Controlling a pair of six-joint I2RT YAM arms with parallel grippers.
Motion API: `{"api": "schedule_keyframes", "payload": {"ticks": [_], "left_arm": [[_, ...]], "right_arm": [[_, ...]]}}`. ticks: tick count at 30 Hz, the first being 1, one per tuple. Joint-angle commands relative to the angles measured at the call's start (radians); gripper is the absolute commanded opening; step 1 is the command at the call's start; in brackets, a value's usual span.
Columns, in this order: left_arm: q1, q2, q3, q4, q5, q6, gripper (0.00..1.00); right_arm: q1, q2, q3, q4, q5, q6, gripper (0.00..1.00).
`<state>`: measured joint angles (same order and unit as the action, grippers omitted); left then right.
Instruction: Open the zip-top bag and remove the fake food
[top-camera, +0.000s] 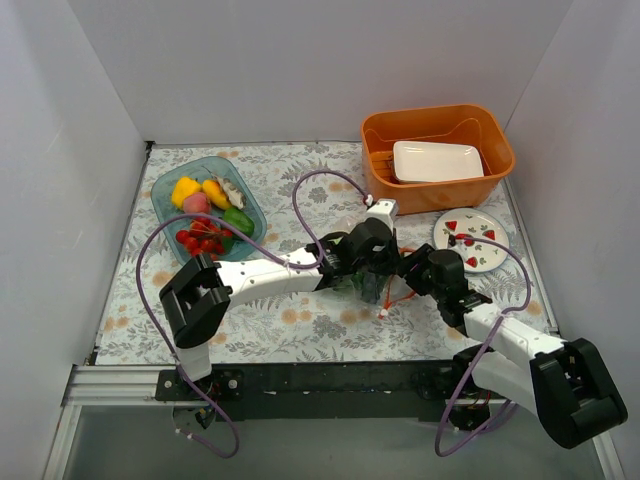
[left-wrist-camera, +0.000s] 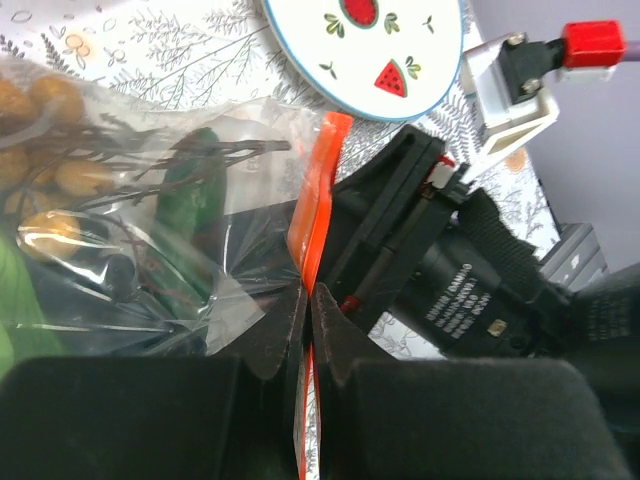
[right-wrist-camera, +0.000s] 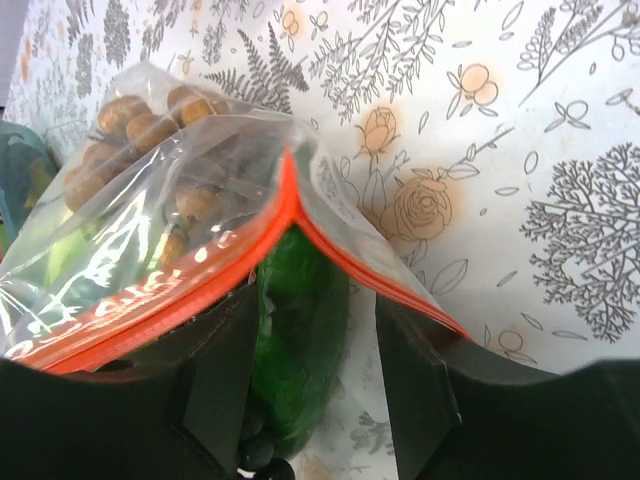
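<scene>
Zip-top bag (top-camera: 368, 288) is lying mid-table on the floral cloth (top-camera: 300, 330), tucked under both wrists where the two arms are meeting.

Left gripper (left-wrist-camera: 308, 300) is pinching the bag's red-orange zip strip (left-wrist-camera: 318, 190), jaws closed tight on it. The strip is standing up on edge from between the pads.

Right gripper (right-wrist-camera: 315, 305) is standing with its fingers spread and gripping nothing that I can see. They are straddling the bag's mouth. The wrist view is showing the zip parted, its two lips splaying out toward either finger.

Fake food is sitting inside the bag:
- dark-green cucumber (right-wrist-camera: 295, 330) is lying at the mouth, its end poking between the right fingers
- cluster of brown pieces (right-wrist-camera: 130, 125) is bunching at the far closed end
- light-green lettuce (right-wrist-camera: 55, 265) is showing through the plastic beside them, blurred

Watermelon-print plate (top-camera: 470, 238) is sitting just beyond the right wrist, apart from the bag. Orange basket (top-camera: 437, 130) is sitting at the far right, holding a white rectangular dish (top-camera: 437, 160). Teal tray (top-camera: 165, 180) is sitting far left, holding a yellow pepper (top-camera: 186, 190), cherry tomatoes (top-camera: 198, 241) and a green pepper (top-camera: 238, 220).
</scene>
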<state>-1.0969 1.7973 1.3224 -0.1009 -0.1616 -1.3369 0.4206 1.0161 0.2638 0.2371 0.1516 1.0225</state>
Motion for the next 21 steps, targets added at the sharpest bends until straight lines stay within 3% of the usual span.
{"api": "schedule_keyframes", "payload": {"ticks": [1, 11, 21], "left_arm": [[-0.008, -0.009, 0.064, 0.021, 0.011, -0.016, 0.00], [-0.008, 0.020, 0.097, 0.030, 0.053, -0.042, 0.00], [-0.008, -0.015, 0.012, 0.079, 0.037, -0.061, 0.00]], "right_arm": [[0.006, 0.042, 0.018, 0.149, 0.052, -0.001, 0.59], [0.032, 0.110, 0.002, 0.301, 0.048, -0.056, 0.57], [0.035, 0.254, 0.002, 0.350, 0.034, -0.081, 0.57]]}}
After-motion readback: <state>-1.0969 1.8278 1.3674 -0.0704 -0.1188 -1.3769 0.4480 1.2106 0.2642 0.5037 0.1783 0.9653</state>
